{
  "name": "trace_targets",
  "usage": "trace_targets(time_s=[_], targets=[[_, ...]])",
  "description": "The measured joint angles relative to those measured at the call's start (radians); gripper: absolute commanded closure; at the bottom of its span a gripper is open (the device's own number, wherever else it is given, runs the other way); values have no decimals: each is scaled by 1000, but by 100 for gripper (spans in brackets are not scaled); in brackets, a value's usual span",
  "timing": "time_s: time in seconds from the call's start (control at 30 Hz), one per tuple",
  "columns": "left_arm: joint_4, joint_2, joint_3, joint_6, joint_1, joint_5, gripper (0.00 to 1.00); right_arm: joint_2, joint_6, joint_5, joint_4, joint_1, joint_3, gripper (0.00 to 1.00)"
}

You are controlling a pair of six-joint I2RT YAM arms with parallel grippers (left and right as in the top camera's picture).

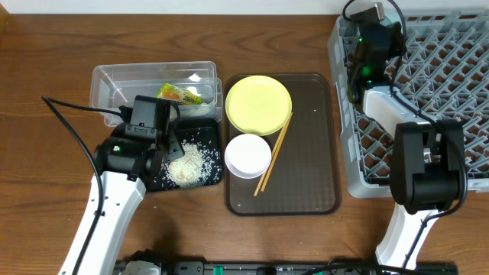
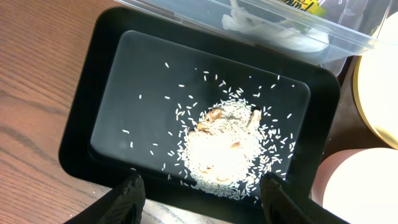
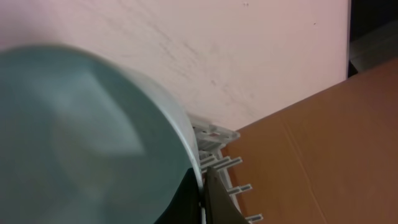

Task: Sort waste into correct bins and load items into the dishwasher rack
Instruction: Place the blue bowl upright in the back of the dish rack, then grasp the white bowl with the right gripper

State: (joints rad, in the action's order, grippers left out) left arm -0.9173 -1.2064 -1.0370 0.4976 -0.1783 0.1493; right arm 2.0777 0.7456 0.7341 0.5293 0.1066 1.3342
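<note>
Tabletop: the tabletop (image 1: 46, 53) is dark brown wood with a clear grain. A black cable (image 1: 72, 113) crosses it at 9 o'clock, running to the left arm.
Room: the right wrist view shows a pale, faintly scuffed wall (image 3: 249, 50) and a brown cardboard-like sheet (image 3: 323, 143) at 4 o'clock of that view.
Serving tray: the brown serving tray (image 1: 313, 153) lies at the centre of the tabletop, its long sides running 12 to 6 o'clock.
Yellow plate: the yellow plate (image 1: 258, 103) sits bare in the serving tray's 11 o'clock corner.
White bowl: the white bowl (image 1: 247, 155) stands just at 6 o'clock of the plate, against the serving tray's left edge.
Chopsticks: the chopsticks (image 1: 275, 151) lie together, slanted from 1 to 7 o'clock, just beside the white bowl at its 3 o'clock.
Clear tub: the clear tub (image 1: 114, 80) stands at 10 o'clock on the tabletop.
Snack wrapper: the snack wrapper (image 1: 177, 93) lies in the tub's right half, beside a white crumpled thing (image 2: 267, 28).
Black tray: the black tray (image 2: 81, 130) sits just at 6 o'clock of the tub and 9 o'clock of the serving tray.
Rice scraps: the rice scraps (image 2: 217, 152) are heaped in the black tray's right half, with loose grains scattered around and a few tan bits on top.
Left gripper: the left gripper (image 2: 202, 183) hovers over the black tray's near edge, spread wide and holding nothing.
Dishwasher rack: the grey dishwasher rack (image 1: 451, 69) fills the 3 o'clock side of the tabletop.
Right gripper: the right gripper (image 3: 200, 196) is over the rack's 10 o'clock corner, clamped on a bowl's rim.
Light-blue bowl: the light-blue bowl (image 3: 81, 137) is blurred and tilted on edge. It fills the left of the right wrist view and is hidden under the arm from overhead.
</note>
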Motion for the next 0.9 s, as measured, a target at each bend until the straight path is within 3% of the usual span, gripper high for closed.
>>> trace_targets(time_s=[0.27,0.47,0.57,0.67,0.73,0.9], targets=[[-1,0,0,0,0,0,37,0,-82,109,-77,63,2,99],[-1,0,0,0,0,0,37,-20,-276,221,-360,112,16,99],[-2,0,0,0,0,0,37,-57,-405,170,-573,126,16,86],[-2,0,0,0,0,0,37,-111,-528,48,-749,126,6,53],[-2,0,0,0,0,0,38,-161,-576,-41,-830,127,3,47],[-2,0,0,0,0,0,37,-337,-657,-344,-1006,129,4,44]])
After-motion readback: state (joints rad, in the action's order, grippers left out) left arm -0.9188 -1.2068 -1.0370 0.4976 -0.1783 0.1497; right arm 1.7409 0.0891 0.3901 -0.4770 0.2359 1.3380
